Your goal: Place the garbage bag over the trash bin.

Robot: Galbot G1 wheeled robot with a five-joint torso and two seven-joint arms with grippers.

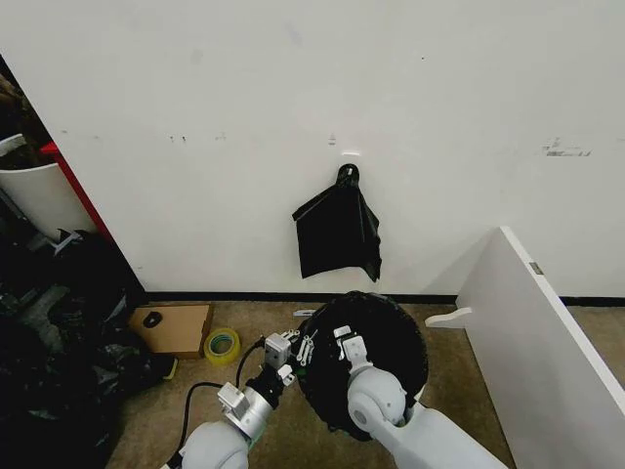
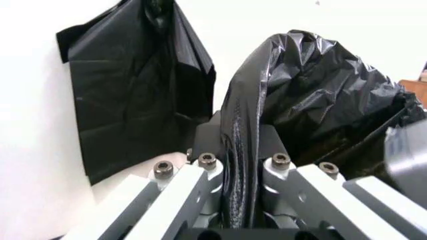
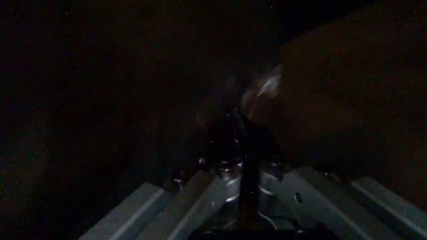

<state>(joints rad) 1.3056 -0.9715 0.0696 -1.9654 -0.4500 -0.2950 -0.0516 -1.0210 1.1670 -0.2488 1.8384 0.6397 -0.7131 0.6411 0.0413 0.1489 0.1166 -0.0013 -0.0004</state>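
Already the garbage bag [image 1: 376, 342] was held open over the trash bin (hidden beneath) on the floor by the wall. Both the left gripper [image 1: 283, 363] and right gripper [image 1: 347, 344] pinched its film, jaws nearly closed. Fitting it onto the bin probably remained. A black bunch [image 1: 337, 234] hung behind; tape roll [image 1: 222, 344] lay nearby.

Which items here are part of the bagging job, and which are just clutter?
Job:
- garbage bag, held open over the bin
- left gripper, shut on the bag's edge
- right gripper, shut on bag film inside

Clutter:
- black bunch on the wall
- tape roll
- cardboard box
- white panel
- dark sacks
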